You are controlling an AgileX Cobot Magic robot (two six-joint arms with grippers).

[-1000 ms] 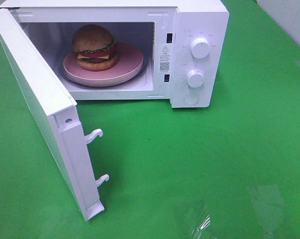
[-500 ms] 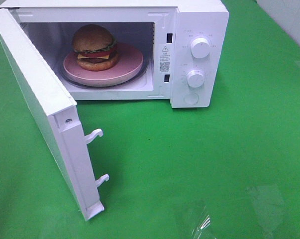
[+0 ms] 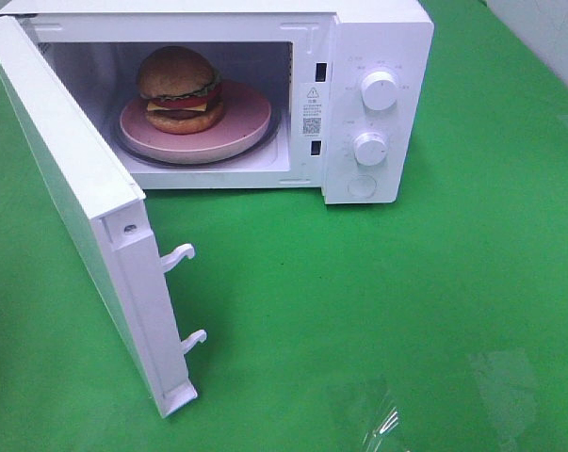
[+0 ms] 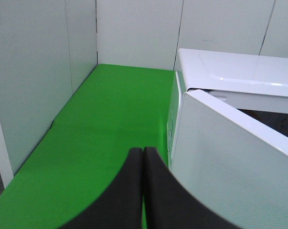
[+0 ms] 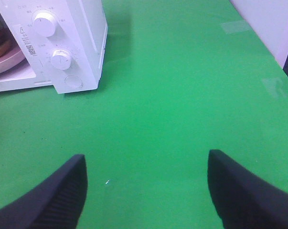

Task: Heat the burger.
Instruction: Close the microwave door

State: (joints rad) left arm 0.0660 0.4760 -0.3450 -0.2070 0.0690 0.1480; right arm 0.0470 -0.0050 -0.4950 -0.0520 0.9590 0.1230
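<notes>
The burger [image 3: 178, 89] sits on the left part of a round pink plate [image 3: 244, 121] inside the white microwave [image 3: 378, 38], which stands at the far side of the green table [image 3: 359, 301]. The microwave door [image 3: 67, 188] stands wide open, swung out toward the near left, its two latch hooks [image 3: 178, 254] exposed. Two dials [image 3: 379, 90] and a round button [image 3: 362, 185] line the right-hand panel. The left gripper [image 4: 143, 155] hangs just outside the door's outer face, its fingers pressed together on nothing. The right gripper [image 5: 147, 160] hovers over bare table near the control panel, jaws spread wide and empty.
</notes>
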